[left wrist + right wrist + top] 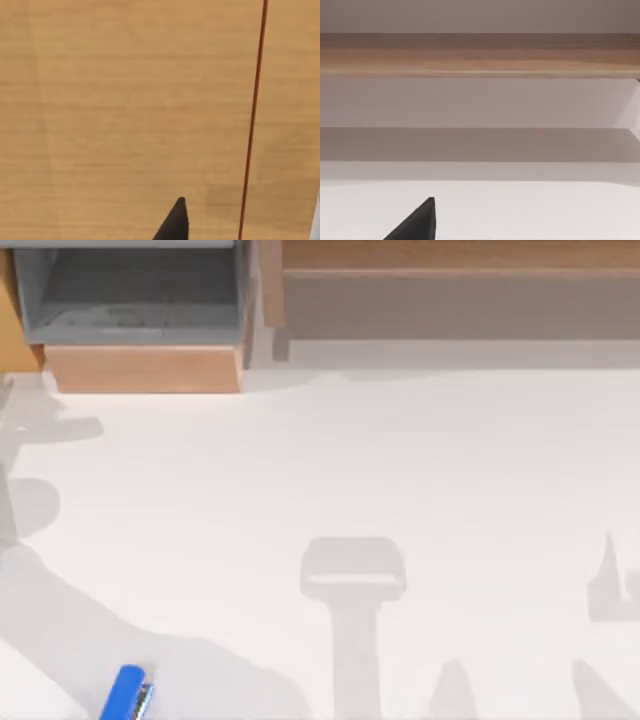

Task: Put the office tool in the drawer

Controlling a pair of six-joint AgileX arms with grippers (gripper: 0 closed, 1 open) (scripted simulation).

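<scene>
White table [420, 460]. Drawer [140, 368] stood open far left, ready to receive; stapler [128, 693] lay near left edge, well apart. Both claws' state: cannot tell. Pick-up judged pending.

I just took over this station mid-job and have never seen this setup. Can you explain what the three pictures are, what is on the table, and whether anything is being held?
This is a simulated pair of AgileX arms at a white table. The top view looks down at a slant. The small bright blue stapler with a silver underside lies at the near left edge, touched by nothing. At the far left stands the open boxy drawer with a grey interior and light tan wooden front panel. Right of it stands a long wooden shelf unit. The other two pictures come from cameras on each wrist. The left end effector faces a tan wooden surface; the right end effector faces the shelf unit across the table. Each shows one dark fingertip.
</scene>
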